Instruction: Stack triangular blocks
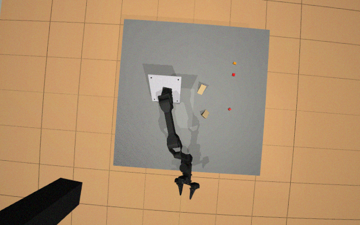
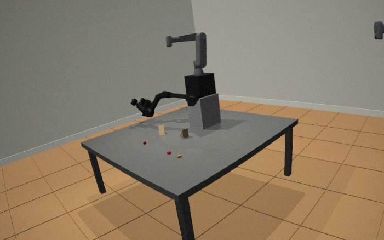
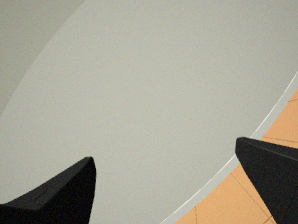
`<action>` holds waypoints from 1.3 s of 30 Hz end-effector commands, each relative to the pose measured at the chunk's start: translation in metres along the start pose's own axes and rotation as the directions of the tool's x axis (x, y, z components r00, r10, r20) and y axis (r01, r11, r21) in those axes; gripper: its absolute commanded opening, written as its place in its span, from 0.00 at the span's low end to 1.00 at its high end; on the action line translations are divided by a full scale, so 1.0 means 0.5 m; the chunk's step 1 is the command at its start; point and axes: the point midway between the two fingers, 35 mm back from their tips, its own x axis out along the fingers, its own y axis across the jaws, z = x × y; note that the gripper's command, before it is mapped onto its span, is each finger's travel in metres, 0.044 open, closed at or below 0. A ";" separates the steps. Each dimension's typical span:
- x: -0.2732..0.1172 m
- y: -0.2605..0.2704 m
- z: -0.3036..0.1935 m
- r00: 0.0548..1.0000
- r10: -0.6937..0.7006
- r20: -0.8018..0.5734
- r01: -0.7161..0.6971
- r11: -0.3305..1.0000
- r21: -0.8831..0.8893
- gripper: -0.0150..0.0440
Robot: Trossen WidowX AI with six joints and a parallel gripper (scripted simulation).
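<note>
One triangular block (image 1: 202, 89) (image 2: 184, 133) sits on the table in front of the robot's stand; the exterior view shows its triangular end and a dark face. The other triangular block (image 1: 205, 113) (image 2: 161, 130) sits apart from it, turned differently, with a pale face toward the exterior camera. Which faces are the sloped ones is hard to tell at this size. My gripper (image 1: 185, 197) (image 3: 168, 156) is open and empty, raised and reaching out beyond the table's edge, far from both blocks. The wrist view shows neither block.
An orange piece (image 1: 234, 62) (image 2: 179, 156), a red piece (image 1: 233, 74) (image 2: 168, 152) and another red piece (image 1: 229, 109) (image 2: 144, 142) lie on the table (image 1: 147, 41) (image 2: 246, 127), farther from the stand (image 1: 157, 80) (image 2: 211, 112) than the blocks. My arm extends from the stand.
</note>
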 end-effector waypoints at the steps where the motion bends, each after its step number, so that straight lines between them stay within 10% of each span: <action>1: 0.000 0.001 -0.003 1.000 -0.001 -0.009 0.001 1.000 0.004 0.98; 11: -0.067 0.078 -0.155 0.862 -0.043 -0.506 0.165 0.966 0.198 1.00; 22: -0.294 0.173 -0.233 0.401 -0.032 -0.915 0.487 0.854 0.183 1.00; 39: -0.730 0.252 -0.082 -0.442 -0.011 -0.897 0.718 0.595 -0.361 1.00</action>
